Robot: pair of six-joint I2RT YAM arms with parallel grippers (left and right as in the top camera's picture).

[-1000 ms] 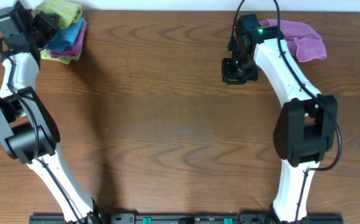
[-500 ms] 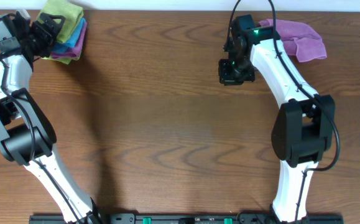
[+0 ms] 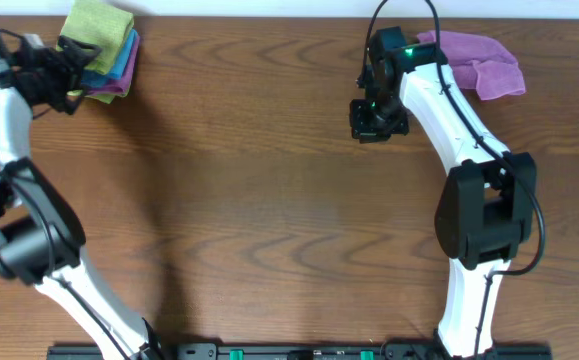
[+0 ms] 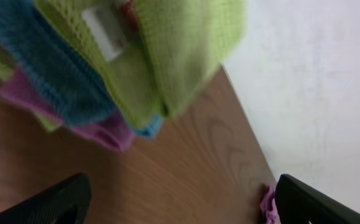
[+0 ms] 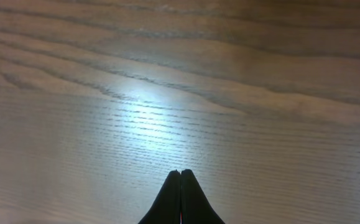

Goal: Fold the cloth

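The cloth [image 3: 97,22], lime green and folded, lies on top of a stack at the table's far left corner. In the left wrist view the cloth [image 4: 173,43] fills the top, its white tag [image 4: 102,31] showing. My left gripper [image 3: 72,72] stands just left of the stack, open and holding nothing; in its own view the left gripper [image 4: 180,190] has both fingers wide apart over bare wood. My right gripper [image 3: 377,118] hovers over the table's far middle, shut and empty; its own view shows the right gripper [image 5: 180,173] with tips pressed together.
Under the green cloth lie a blue cloth [image 3: 109,60] and a purple cloth [image 3: 109,88]. A loose, crumpled purple cloth [image 3: 489,65] sits at the far right behind the right arm. A white wall [image 4: 316,81] runs along the table's far edge.
The left gripper opened, let go of the green cloth on the stack and drew back toward the near edge. The right arm shifted slightly left.
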